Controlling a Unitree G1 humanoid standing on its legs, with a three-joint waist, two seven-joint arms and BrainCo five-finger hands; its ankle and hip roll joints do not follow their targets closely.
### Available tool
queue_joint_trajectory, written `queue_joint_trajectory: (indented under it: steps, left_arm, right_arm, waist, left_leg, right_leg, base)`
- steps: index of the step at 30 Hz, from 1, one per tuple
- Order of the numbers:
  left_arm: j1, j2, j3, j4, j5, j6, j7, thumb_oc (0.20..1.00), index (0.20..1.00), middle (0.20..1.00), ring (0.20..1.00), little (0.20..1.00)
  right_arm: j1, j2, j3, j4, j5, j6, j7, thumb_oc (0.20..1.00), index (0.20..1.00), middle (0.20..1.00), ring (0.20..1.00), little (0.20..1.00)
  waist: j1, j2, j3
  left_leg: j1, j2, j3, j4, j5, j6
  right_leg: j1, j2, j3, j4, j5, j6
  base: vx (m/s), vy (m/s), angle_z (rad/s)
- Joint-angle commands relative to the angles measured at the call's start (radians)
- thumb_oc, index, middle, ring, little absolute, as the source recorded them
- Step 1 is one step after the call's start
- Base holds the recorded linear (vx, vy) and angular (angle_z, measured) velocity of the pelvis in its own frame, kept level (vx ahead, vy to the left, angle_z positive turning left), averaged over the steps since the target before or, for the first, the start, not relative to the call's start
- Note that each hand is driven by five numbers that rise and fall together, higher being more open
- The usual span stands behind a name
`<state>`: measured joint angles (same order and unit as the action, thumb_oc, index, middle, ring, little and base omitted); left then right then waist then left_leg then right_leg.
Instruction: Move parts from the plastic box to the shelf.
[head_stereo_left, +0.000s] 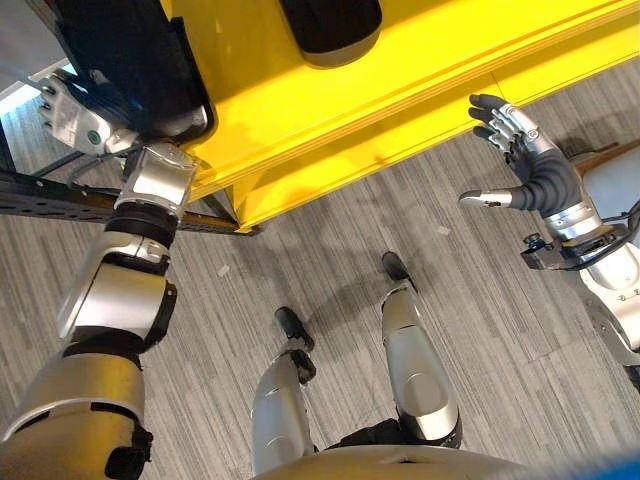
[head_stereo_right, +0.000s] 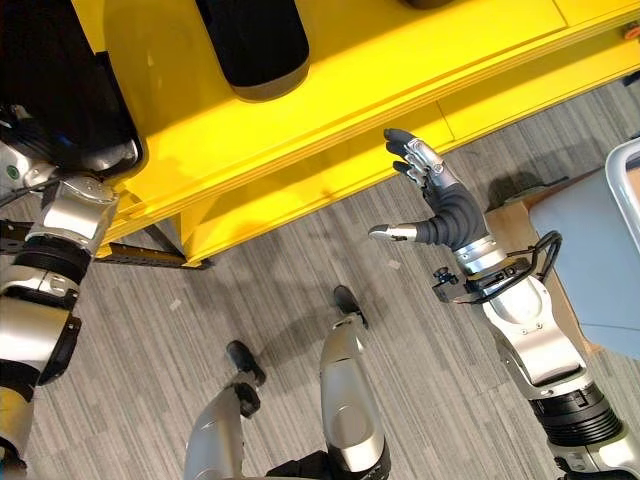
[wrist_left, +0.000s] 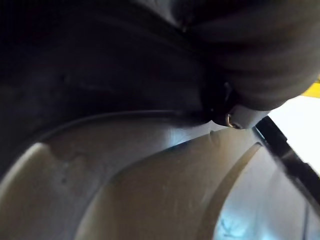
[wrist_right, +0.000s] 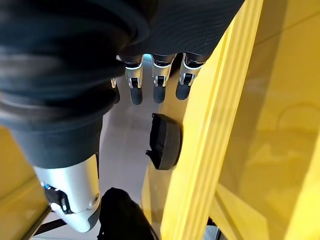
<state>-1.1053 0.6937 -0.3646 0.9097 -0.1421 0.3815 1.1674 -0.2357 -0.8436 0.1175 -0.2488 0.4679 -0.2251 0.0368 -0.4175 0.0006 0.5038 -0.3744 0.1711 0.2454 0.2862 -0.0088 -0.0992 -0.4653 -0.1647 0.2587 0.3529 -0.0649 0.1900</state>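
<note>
Robot hands by the yellow shelf, one holding a black part.

Right robot hand (head_stereo_right: 440, 205) hangs in the air just in front of the yellow shelf (head_stereo_left: 420, 80), its fingers straight and spread, holding nothing. Left robot hand (head_stereo_left: 75, 115) is up at the far left end of the shelf, with its fingers wrapped round a big black part (head_stereo_left: 130, 55) that rests on the shelf edge. Three black parts can be counted in the head views: the one in the left robot hand, and two more black parts (head_stereo_right: 255, 45) lying on top of the shelf, apart from both hands. Grey striped floor (head_stereo_left: 330, 230) lies below the shelf. A grey-blue plastic box stands close beside the right arm.
</note>
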Motion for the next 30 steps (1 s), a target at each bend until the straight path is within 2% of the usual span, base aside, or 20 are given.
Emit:
queue_joint_trajectory:
  steps: [1,5,9,17,19,21,23,24,25,26,27,28,29,30]
  left_arm:
    - [-0.039,0.111,0.01,0.008,0.016,-0.024,-0.008,0.2,0.2,0.2,0.2,0.2]
    - [-0.08,0.099,-0.003,0.01,0.068,-0.036,-0.059,0.2,0.2,0.2,0.2,0.2]
    - [-0.134,0.098,-0.038,0.024,0.056,-0.018,-0.067,0.2,0.2,0.2,0.2,0.2]
    - [-0.188,0.08,-0.047,0.08,-0.012,-0.042,-0.083,0.2,0.2,0.2,0.2,0.2]
    - [-0.2,0.075,-0.056,0.097,0.03,-0.013,-0.064,0.2,0.2,0.2,0.2,0.2]
    - [-0.209,0.079,-0.065,0.11,-0.008,-0.016,-0.052,0.2,0.2,0.2,0.2,0.2]
    - [-0.207,0.079,-0.064,0.11,-0.007,0.018,-0.036,0.2,0.2,0.2,0.2,0.2]
    - [-0.205,0.08,-0.064,0.11,-0.028,0.014,-0.029,0.304,0.304,0.304,0.304,0.304]
    - [-0.202,0.078,-0.057,0.113,-0.031,0.008,-0.03,0.501,0.501,0.501,0.501,0.501]
    - [-0.201,0.076,-0.054,0.114,-0.028,0.01,-0.026,0.539,0.539,0.539,0.539,0.539]
    - [-0.199,0.07,-0.052,0.114,-0.036,0.014,-0.018,0.514,0.514,0.514,0.514,0.514]
    - [-0.198,0.067,-0.049,0.115,-0.056,0.018,-0.009,0.576,0.576,0.576,0.576,0.576]
    - [-0.192,0.065,-0.044,0.113,-0.065,0.012,-0.003,1.0,1.0,1.0,1.0,1.0]
    - [-0.189,0.064,-0.039,0.111,-0.055,0.007,0.001,1.0,1.0,1.0,1.0,1.0]
  right_arm:
    - [-0.014,0.025,-0.053,0.008,0.049,-0.085,-0.005,1.0,1.0,1.0,1.0,1.0]
    - [-0.014,0.021,-0.054,0.017,0.052,-0.085,0.002,1.0,1.0,1.0,1.0,1.0]
    - [-0.033,0.009,-0.049,0.028,0.054,-0.083,-0.007,1.0,1.0,1.0,1.0,1.0]
    - [-0.059,0.005,-0.041,0.031,0.063,-0.074,0.002,1.0,1.0,1.0,1.0,1.0]
    - [-0.065,0.003,-0.037,0.033,0.068,-0.068,-0.01,1.0,1.0,1.0,1.0,1.0]
    - [-0.07,0.001,-0.033,0.038,0.063,-0.072,-0.022,1.0,1.0,1.0,1.0,1.0]
    - [-0.065,-0.001,-0.039,0.037,0.073,-0.074,-0.016,1.0,1.0,1.0,1.0,1.0]
    - [-0.063,0.0,-0.041,0.035,0.072,-0.073,-0.014,1.0,1.0,1.0,1.0,1.0]
    - [-0.062,0.001,-0.042,0.031,0.074,-0.07,-0.014,1.0,1.0,1.0,1.0,1.0]
    - [-0.06,0.0,-0.041,0.028,0.072,-0.069,-0.017,1.0,1.0,1.0,1.0,1.0]
    - [-0.062,-0.001,-0.04,0.026,0.071,-0.067,-0.022,1.0,1.0,1.0,1.0,1.0]
    - [-0.065,-0.001,-0.038,0.025,0.074,-0.065,-0.024,1.0,1.0,1.0,1.0,1.0]
    - [-0.069,0.0,-0.035,0.027,0.075,-0.066,-0.028,1.0,1.0,1.0,1.0,1.0]
    - [-0.073,0.0,-0.032,0.026,0.074,-0.062,-0.035,1.0,1.0,1.0,1.0,1.0]
  waist:
    - [-0.022,-0.062,-0.019]
    - [-0.026,-0.076,-0.013]
    - [-0.03,-0.083,-0.006]
    - [-0.035,-0.094,0.007]
    - [-0.037,-0.098,0.008]
    - [-0.037,-0.1,0.008]
    - [-0.035,-0.102,0.008]
    - [-0.035,-0.103,0.008]
    - [-0.033,-0.105,0.009]
    - [-0.032,-0.106,0.009]
    - [-0.031,-0.107,0.009]
    - [-0.03,-0.107,0.009]
    - [-0.027,-0.109,0.009]
    - [-0.025,-0.109,0.008]
  left_leg:
    - [-0.004,-0.01,0.039,0.187,-0.196,0.032]
    - [-0.016,-0.008,0.041,0.207,-0.212,0.037]
    - [-0.031,-0.004,0.044,0.215,-0.209,0.036]
    - [-0.051,-0.003,0.043,0.222,-0.22,0.037]
    - [-0.055,0.0,0.045,0.224,-0.214,0.034]
    - [-0.06,0.002,0.045,0.228,-0.215,0.033]
    - [-0.062,0.002,0.043,0.228,-0.217,0.034]
    - [-0.063,0.001,0.043,0.228,-0.22,0.035]
    - [-0.063,0.001,0.043,0.229,-0.221,0.036]
    - [-0.063,0.001,0.042,0.229,-0.221,0.037]
    - [-0.063,0.0,0.041,0.228,-0.219,0.036]
    - [-0.064,0.0,0.04,0.227,-0.218,0.036]
    - [-0.067,0.0,0.036,0.229,-0.219,0.036]
    - [-0.068,0.0,0.035,0.229,-0.219,0.036]
  right_leg:
    - [0.002,0.069,-0.022,-0.048,0.018,-0.082]
    - [-0.003,0.072,-0.015,-0.046,0.022,-0.077]
    - [-0.016,0.078,-0.011,-0.045,0.029,-0.075]
    - [-0.032,0.08,-0.008,-0.041,0.034,-0.076]
    - [-0.036,0.084,-0.009,-0.04,0.035,-0.077]
    - [-0.04,0.085,-0.009,-0.039,0.036,-0.078]
    - [-0.04,0.085,-0.009,-0.038,0.035,-0.078]
    - [-0.041,0.085,-0.009,-0.036,0.034,-0.079]
    - [-0.041,0.085,-0.01,-0.035,0.032,-0.079]
    - [-0.039,0.086,-0.011,-0.034,0.031,-0.079]
    - [-0.039,0.086,-0.013,-0.034,0.03,-0.079]
    - [-0.039,0.087,-0.014,-0.034,0.03,-0.08]
    - [-0.042,0.088,-0.015,-0.033,0.031,-0.081]
    - [-0.041,0.088,-0.016,-0.034,0.031,-0.081]
  base:
    - [0.06,0.0,0.02]
    - [0.04,-0.003,-0.02]
    - [0.0,0.0,0.0]
    - [0.0,0.0,0.0]
    - [0.0,0.0,0.0]
    - [0.0,0.0,0.0]
    - [0.0,0.0,0.0]
    - [0.0,0.0,0.0]
    - [0.0,0.0,0.0]
    - [0.0,0.0,0.0]
    - [0.0,0.0,0.0]
    - [-0.02,-0.035,0.0]
    - [-0.03,-0.041,0.0]
    - [-0.03,-0.044,0.0]
